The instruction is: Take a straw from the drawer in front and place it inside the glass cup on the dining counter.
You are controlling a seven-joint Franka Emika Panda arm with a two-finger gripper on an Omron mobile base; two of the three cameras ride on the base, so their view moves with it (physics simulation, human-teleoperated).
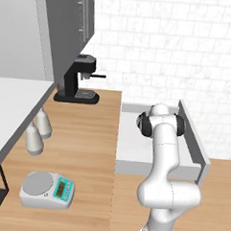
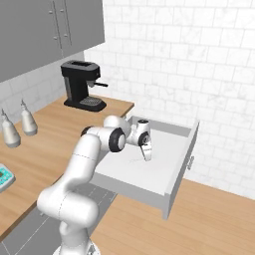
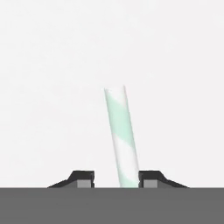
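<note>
The drawer [image 2: 172,149] stands pulled out in front of me, its pale grey floor [image 1: 135,142] bare around my hand. The straw [image 3: 122,135], white with pale green stripes, lies on that floor and runs up the hand view from between my fingertips. My gripper [image 2: 146,154] reaches down into the drawer, low over the floor. In the hand view my gripper [image 3: 117,180] has its jaws partly narrowed around the straw: the right fingertip [image 3: 151,180] is at the straw's edge, while a gap remains on the left side. The glass cup and the dining counter are out of view.
A black coffee machine [image 1: 78,82] stands at the back of the wood-topped wall counter [image 1: 87,135]. Two pale bottles [image 1: 37,132] and a kitchen scale [image 1: 47,189] sit to the left. The drawer's front [image 2: 179,174] juts out to the right, under a white tiled wall.
</note>
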